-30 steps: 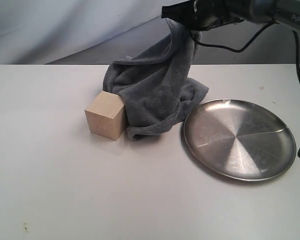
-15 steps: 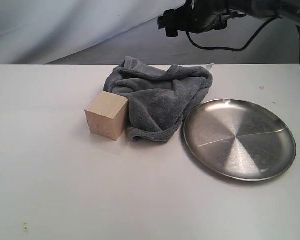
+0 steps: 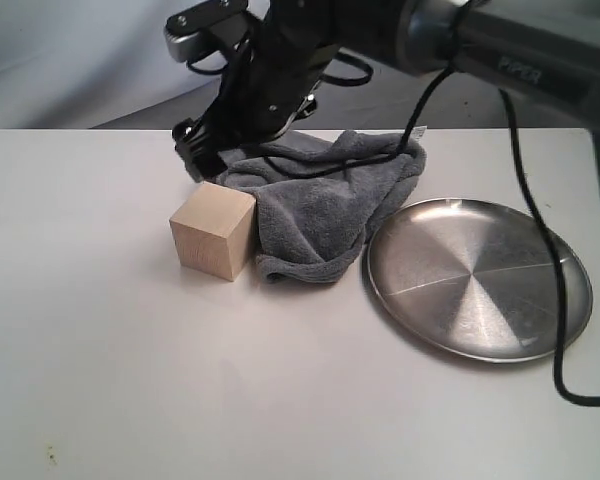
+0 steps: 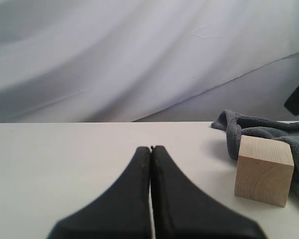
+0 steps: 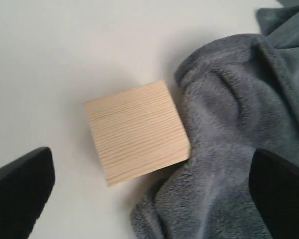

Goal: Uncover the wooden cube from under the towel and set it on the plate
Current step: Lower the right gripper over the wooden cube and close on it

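Wooden cube (image 3: 213, 232): uncovered and resting on the worktop (image 3: 100, 380), toward the far edge and left of the middle. One side touches the towel, the others are bare, so you have clear faces to grip.
Towel (image 3: 320, 205): bunched in a heap between the cube and the plate, close to the far edge. It is off the cube's top, so I judge the uncovering done.
Plate (image 3: 480, 280): steel and bare, toward the right edge, its rim just beside the towel's fold.
Right pincer (image 5: 149, 164): released, fingers spread wide with nothing between them. The arm reaches across the middle and hovers above the cube, which looks like lining up for the pick.
Left pincer (image 4: 150, 149): clenched on nothing, high over the worktop on the cube's left, well apart from it.
Risk: one finger would come down on the towel side, so you may pinch fleece along with the wood.
Cable (image 3: 560, 375): black, hangs from the right arm and crosses in front of the plate; watch it on the carry.
Surface: smooth matt white, with a few small specks.
Room: pale draped cloth (image 4: 114, 50) behind the far edge.
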Controlling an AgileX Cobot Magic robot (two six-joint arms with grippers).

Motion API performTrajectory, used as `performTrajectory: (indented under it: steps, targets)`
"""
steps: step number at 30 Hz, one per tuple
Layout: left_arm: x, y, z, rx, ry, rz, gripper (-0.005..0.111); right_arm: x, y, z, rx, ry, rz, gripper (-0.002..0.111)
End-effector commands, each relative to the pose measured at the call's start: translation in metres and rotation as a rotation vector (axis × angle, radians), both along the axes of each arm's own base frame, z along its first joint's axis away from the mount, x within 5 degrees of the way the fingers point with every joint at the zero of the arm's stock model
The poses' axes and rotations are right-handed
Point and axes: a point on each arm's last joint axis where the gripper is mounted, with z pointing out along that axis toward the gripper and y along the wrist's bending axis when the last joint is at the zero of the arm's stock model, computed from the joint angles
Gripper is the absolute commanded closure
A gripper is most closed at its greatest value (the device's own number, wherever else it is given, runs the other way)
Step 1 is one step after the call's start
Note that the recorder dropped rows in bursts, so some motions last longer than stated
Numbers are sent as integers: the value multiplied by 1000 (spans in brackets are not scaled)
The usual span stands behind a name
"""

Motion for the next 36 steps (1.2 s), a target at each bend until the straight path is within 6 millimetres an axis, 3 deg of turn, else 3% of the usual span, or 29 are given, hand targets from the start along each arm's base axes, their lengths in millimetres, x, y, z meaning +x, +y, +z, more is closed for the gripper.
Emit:
performTrajectory:
  steps: [1,10,18,28,36]
  targets:
    - [0,0,-1,-1,0,3,107,-2,19,-22,-70,68,61,11]
    - [0,0,-1,2,0,3,107,16,38,-36,-68,28,93,11]
    - [0,0,-1,2,0,3,107,13,49,-63,-56,79,146,11]
    - [0,0,-1,2,0,3,107,14,63,-88,-68,1,185,11]
    - [0,0,-1,2,0,3,107,23,59,-88,-131,-109,189,11]
